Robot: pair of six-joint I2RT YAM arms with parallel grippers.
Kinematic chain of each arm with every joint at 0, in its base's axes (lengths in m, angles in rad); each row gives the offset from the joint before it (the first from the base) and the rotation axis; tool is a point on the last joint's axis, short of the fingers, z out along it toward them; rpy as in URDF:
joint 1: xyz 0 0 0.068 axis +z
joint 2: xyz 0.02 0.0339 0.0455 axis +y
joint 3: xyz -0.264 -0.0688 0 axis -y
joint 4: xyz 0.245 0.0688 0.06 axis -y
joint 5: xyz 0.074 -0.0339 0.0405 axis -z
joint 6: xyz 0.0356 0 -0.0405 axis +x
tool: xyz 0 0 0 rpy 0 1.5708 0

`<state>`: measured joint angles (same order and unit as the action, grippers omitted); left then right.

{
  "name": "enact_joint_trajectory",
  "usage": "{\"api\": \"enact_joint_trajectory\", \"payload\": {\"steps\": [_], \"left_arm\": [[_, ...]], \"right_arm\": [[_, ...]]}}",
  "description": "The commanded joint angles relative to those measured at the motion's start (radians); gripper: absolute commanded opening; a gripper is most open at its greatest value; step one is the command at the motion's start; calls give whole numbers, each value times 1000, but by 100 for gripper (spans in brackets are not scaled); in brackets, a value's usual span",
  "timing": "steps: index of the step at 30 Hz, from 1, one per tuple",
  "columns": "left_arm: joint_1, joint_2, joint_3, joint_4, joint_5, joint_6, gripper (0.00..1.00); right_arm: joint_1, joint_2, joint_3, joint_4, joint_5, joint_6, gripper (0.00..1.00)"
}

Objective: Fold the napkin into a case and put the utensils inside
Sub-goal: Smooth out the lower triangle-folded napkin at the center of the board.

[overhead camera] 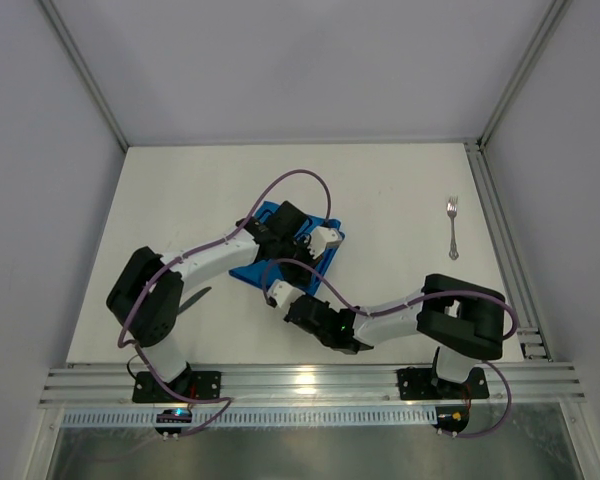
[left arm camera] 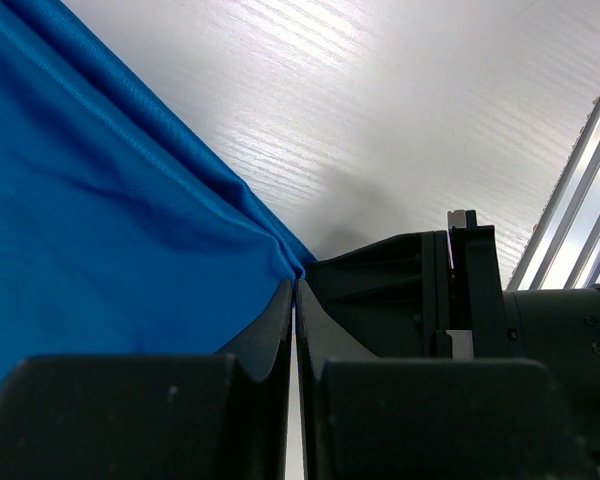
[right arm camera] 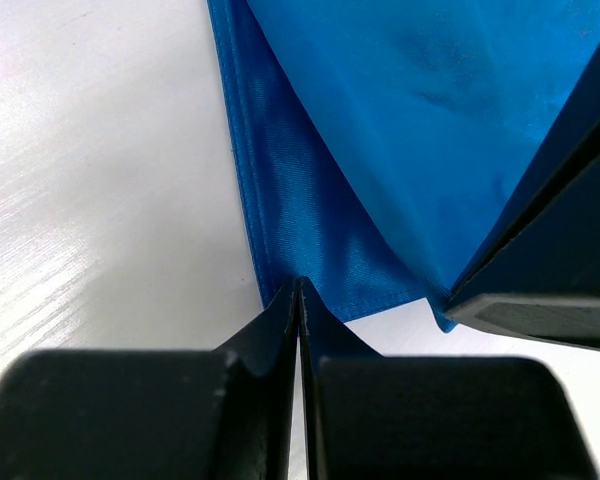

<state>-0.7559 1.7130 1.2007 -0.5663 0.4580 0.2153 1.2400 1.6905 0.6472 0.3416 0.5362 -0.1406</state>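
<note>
Napkin [left arm camera: 100, 220] edges sit pinched in the clenched left gripper [left arm camera: 295, 290] and right gripper [right arm camera: 300, 290].

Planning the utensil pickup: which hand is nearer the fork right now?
Left. The left hand pinches the napkin at its right corner, closer to the fork; the right hand grips the near-right corner, farther away.

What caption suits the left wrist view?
Left gripper, jaws shut on an edge of the blue napkin, white table beyond.

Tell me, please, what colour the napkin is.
The napkin is plain bright blue, unpatterned; the left wrist view shows it best.
</note>
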Motion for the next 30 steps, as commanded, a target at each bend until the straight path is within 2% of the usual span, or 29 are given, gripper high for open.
{"api": "enact_joint_trajectory", "payload": {"steps": [1, 6, 10, 15, 20, 22, 25, 29, 30], "left_arm": [[3, -36, -18, -55, 22, -5, 0], [6, -23, 9, -37, 10, -8, 0], [12, -18, 29, -33, -1, -7, 0], [23, -23, 30, -41, 4, -1, 0], [24, -38, 2, -60, 13, 22, 0], [24, -42, -6, -70, 19, 50, 0], [24, -33, -18, -101, 18, 104, 0], [24, -4, -44, -118, 28, 156, 0], [23, 2, -49, -121, 28, 163, 0]], "right_arm": [[-11, -23, -3, -78, 39, 35, 4], [10, -104, -18, -59, 76, -30, 9], [9, -205, -20, -62, 36, -73, 15], [10, -293, -46, -95, -7, -94, 15], [9, -481, -188, -119, -116, -13, 13], [4, -612, -243, -142, -116, 57, 13], [-69, -756, -254, -225, -177, 177, 14], [-298, -841, -239, -300, -298, 347, 14], [-395, -841, -232, -309, -333, 375, 14]]}}
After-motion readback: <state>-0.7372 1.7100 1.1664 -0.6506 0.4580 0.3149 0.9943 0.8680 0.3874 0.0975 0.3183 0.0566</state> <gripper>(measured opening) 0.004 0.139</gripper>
